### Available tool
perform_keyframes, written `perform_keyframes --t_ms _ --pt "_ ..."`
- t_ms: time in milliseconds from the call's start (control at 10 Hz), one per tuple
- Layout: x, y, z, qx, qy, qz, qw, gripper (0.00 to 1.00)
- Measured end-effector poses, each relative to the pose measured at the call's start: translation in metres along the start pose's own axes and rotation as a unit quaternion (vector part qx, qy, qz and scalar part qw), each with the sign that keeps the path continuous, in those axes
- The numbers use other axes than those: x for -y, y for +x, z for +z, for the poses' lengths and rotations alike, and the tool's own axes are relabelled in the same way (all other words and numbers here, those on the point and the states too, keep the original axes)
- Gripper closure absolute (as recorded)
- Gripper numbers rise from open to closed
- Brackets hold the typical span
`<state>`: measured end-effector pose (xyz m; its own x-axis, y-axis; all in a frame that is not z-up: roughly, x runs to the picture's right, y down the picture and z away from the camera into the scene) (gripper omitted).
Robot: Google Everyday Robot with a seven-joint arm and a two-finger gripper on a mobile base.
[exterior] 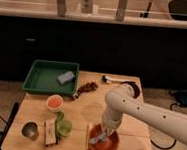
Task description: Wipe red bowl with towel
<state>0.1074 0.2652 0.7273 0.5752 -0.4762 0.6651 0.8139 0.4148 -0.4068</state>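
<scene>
— Gripper [103, 132] first: where is it?
— Low over the red bowl [111, 146], at the front right of the wooden table [91, 109]. The white arm [148, 113] stretches in from the right edge and bends down to it.
— Clamped or apart?
— I cannot tell. Its tip meets the towel [98, 139], and how it stands there is lost against the cloth.
— Where does the towel lie?
— Inside the red bowl, on the left part of its hollow, directly under the gripper. It is a pale grey-blue and white rag.
— What sits beside the bowl?
— A pale stick [87, 135] lies just left of its rim. Further left are a green object [63, 125], a wrapped packet [49, 133] and a small metal bowl [30, 129].
— And farther back?
— A white cup with an orange inside [55, 102], then a green tray [42, 80] holding a grey-blue sponge [65, 77]. Right of the tray is a dark pile of small bits [88, 87], and a black-handled tool [117, 81] lies near the far edge.
</scene>
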Motion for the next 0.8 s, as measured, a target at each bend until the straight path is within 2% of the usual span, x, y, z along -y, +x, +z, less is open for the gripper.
perform_keyframes --t_ms 400,700,800 --pt "0.01 -0.002 -0.007 -0.009 0.0 -0.019 0.9998 1.0" --pt "0.029 -0.024 -0.008 -0.015 -0.01 -0.066 0.9977 1.0" --pt "0.027 -0.034 -0.005 -0.015 -0.016 -0.079 0.9966 1.0"
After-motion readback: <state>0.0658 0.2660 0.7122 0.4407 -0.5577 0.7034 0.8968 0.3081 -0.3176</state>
